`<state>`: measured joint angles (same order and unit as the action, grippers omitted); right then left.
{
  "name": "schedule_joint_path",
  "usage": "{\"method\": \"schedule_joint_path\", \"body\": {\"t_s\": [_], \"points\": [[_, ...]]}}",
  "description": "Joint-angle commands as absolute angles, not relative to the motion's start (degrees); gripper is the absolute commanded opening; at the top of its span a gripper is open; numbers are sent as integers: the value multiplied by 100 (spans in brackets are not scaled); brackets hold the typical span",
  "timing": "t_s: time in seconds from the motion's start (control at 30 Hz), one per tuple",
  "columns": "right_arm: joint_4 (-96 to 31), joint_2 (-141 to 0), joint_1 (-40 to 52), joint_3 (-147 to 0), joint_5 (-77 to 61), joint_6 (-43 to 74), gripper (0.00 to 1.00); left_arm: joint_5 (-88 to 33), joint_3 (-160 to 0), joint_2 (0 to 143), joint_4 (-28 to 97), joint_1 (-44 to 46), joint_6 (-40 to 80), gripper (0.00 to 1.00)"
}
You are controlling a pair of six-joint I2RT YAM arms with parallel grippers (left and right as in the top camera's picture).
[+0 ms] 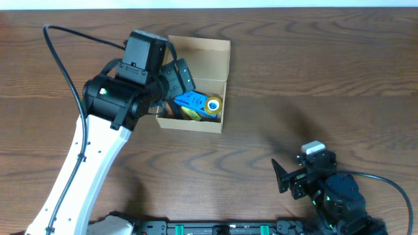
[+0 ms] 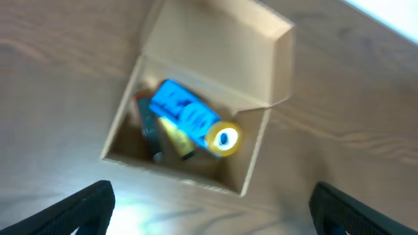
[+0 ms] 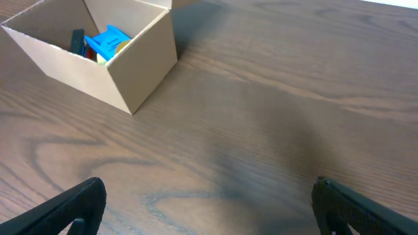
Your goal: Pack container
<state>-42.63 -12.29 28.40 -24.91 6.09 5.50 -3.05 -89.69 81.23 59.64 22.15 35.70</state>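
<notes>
Wood-grain table (image 1: 313,78) with the container (image 1: 202,59) left of centre, flap open, holding a blue item (image 1: 191,100), a yellow roll (image 1: 213,104) and other pieces; left gripper (image 1: 171,83) above it and right gripper (image 1: 285,177) well apart both gape empty, so closing the flap apparently remains.

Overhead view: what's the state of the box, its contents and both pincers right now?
container: flap lid open, items inside.
blue item: lying inside container.
yellow roll: inside container, beside blue item.
left pincer: open, empty, above container.
right pincer: open, empty, away from container.
</notes>
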Motion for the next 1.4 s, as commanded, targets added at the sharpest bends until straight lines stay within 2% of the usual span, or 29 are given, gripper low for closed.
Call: {"method": "schedule_joint_path", "body": {"t_s": [0.0, 0.17, 0.4, 0.6, 0.77, 0.8, 0.93, 0.97, 1.0, 1.13, 1.17, 1.2, 1.23, 1.27, 1.37], "points": [[-4272, -1201, 2810, -2462, 644, 617, 99, 110, -8980, 8130, 6191, 2176, 3465, 95], [-3929, -1201, 2810, -2462, 1664, 622, 99, 582, -8980, 8130, 6479, 2176, 3468, 95], [-3470, -1688, 2773, -2744, 1625, 1138, 99, 832, -8980, 8130, 6541, 2130, 3468, 95], [-3494, -3730, 2349, -4097, 1197, 1166, 99, 825, -8980, 8132, 6270, 1592, 3472, 96], [-3839, -6071, 1695, -6064, 329, 681, 99, 832, -8978, 8202, 5662, 958, 3492, 96], [-3911, -6475, 1614, -6407, 176, 552, 99, 856, -8980, 8226, 5561, 860, 3492, 99], [-3981, -7876, 1492, -7491, -150, 357, 98, 1057, -8978, 8379, 5236, 532, 3538, 70], [-3962, -8176, 1492, -7690, -165, 377, 95, 1109, -8978, 8427, 5177, 469, 3605, 63], [-3953, -8444, 1492, -7870, -191, 429, 87, 1142, -8978, 8499, 5103, 399, 3653, 55], [-3859, -9301, 1492, -8287, -200, 742, 43, 1135, -8978, 8849, 4866, 207, 3828, 10], [-3787, -9474, 1492, -8309, -200, 873, 31, 1133, -8978, 8973, 4845, 169, 3916, 6], [-3710, -9618, 1492, -8309, -200, 1013, 15, 1118, -8978, 9109, 4823, 137, 3981, 6], [-3649, -9754, 1492, -8309, -200, 1160, 5, 1087, -8978, 9262, 4788, 106, 3988, 6], [-3590, -9870, 1492, -8309, -209, 1306, 1, 1087, -8978, 9421, 4751, 84, 3988, 6], [-3378, -10149, 1492, -8309, -528, 1479, 1, 950, -8978, 9845, 4593, 14, 3977, 6]]}}
